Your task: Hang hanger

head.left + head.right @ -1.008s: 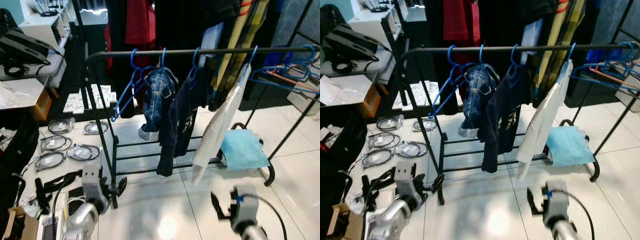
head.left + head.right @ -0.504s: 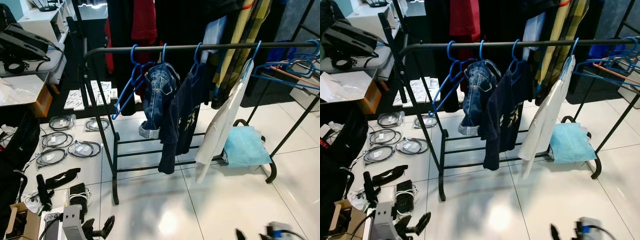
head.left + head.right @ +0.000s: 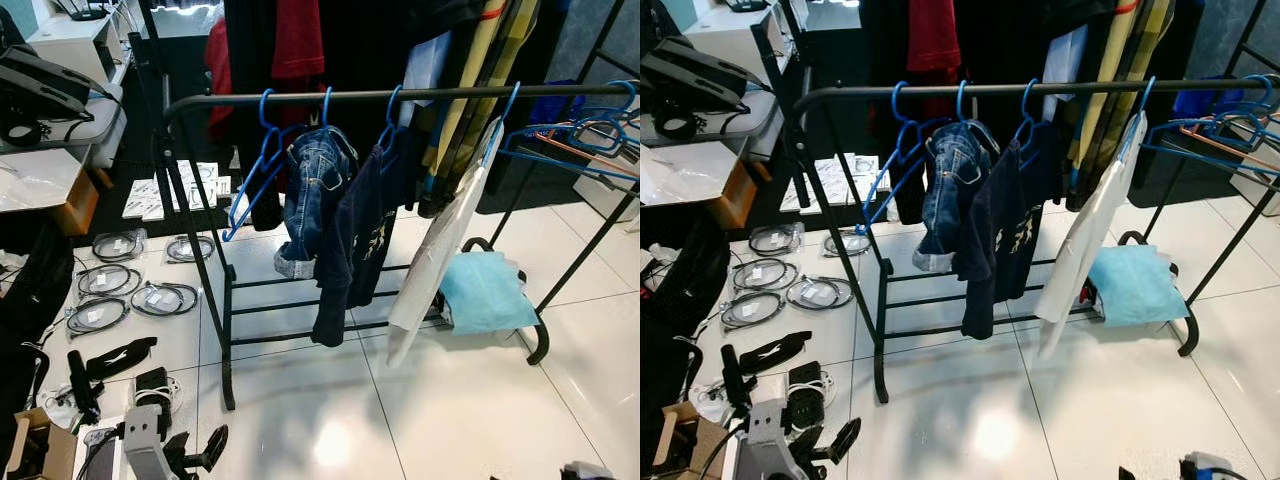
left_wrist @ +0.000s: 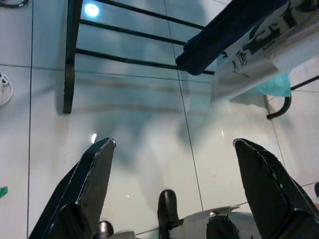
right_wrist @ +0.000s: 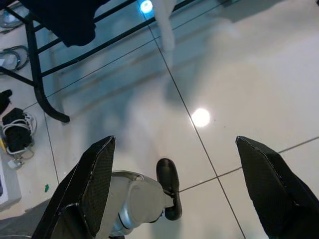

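Black clothes rack [image 3: 400, 96] standing on white tiled floor [image 3: 450, 400]. On its rail, from the left end: one empty blue hanger [image 3: 262, 160], then jeans [image 3: 305, 205], dark navy garment [image 3: 350, 250], white garment [image 3: 435, 265], with more blue hangers [image 3: 580, 140] at the right end. Light blue cloth [image 3: 485, 290] lying at the rack's base, right side. Left gripper [image 4: 172, 189] low over the floor, fingers [image 4: 94, 184] spread wide, grasping nothing. Right gripper [image 5: 174, 184] likewise released, fingers [image 5: 94, 179] apart over bare tile. Coiled cables [image 3: 120, 290] on the floor left of the rack
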Motion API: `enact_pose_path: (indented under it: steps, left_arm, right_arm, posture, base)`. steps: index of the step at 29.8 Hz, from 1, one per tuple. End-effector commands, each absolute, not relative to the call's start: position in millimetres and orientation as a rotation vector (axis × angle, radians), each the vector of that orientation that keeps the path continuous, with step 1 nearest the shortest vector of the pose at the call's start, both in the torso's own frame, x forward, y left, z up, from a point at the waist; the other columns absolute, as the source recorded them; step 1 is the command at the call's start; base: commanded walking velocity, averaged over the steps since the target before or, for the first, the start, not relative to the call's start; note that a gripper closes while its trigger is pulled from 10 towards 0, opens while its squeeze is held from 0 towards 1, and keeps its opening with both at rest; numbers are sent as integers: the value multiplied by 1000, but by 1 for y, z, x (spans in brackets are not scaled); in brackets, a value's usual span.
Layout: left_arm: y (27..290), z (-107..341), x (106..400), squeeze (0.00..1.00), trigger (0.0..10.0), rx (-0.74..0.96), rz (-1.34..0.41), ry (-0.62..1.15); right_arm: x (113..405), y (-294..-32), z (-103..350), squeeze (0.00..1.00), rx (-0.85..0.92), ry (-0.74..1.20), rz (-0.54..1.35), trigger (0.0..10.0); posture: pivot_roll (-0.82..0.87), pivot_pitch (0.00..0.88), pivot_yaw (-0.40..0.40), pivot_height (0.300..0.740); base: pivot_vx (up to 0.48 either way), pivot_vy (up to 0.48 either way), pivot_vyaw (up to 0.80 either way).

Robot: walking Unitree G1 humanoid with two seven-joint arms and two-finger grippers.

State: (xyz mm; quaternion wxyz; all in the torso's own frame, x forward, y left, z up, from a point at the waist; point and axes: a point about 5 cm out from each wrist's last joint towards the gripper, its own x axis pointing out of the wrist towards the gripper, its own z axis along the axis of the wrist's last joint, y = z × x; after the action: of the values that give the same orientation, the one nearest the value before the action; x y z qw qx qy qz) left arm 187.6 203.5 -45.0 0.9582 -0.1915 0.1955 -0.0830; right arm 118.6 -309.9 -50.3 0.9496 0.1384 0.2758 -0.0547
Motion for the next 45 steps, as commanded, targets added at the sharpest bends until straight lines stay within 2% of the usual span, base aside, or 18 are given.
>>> enact_pose_path:
  steps: [1,6,13,25,35,45]
  left_arm:
    - [207,-42,192,0,10000,-392,-183,387]
    - [212,-33,207,0,10000,-399,-187,363]
    - [209,-28,209,0,10000,-408,-193,340]
    - [208,-27,210,0,10000,-416,-194,348]
    - [203,-18,213,0,10000,-412,-206,320]
    - [201,-8,215,0,10000,-392,-247,281]
  right_arm:
    - [109,-311,-54,0,302,588,-134,10000]
    - [104,-308,-56,0,302,591,-123,10000]
    - [102,-305,-57,0,328,569,-125,10000]
    - [113,-295,-60,0,337,570,-115,10000]
    - [138,-285,-57,0,333,548,-89,10000]
    - [177,-274,-40,0,310,427,-21,10000]
  posture:
    - [-84,110,-12,740]
    - [-84,110,-8,740]
    - [-83,114,-8,740]
    - [-88,121,-5,740]
    - [-83,122,-1,740]
    - [-75,120,-6,740]
  base:
    - [0,0,-800]
    - [0,0,-800]
    - [0,0,-800]
    - [0,0,0]
    - [0,0,-764]
    - [0,0,0]
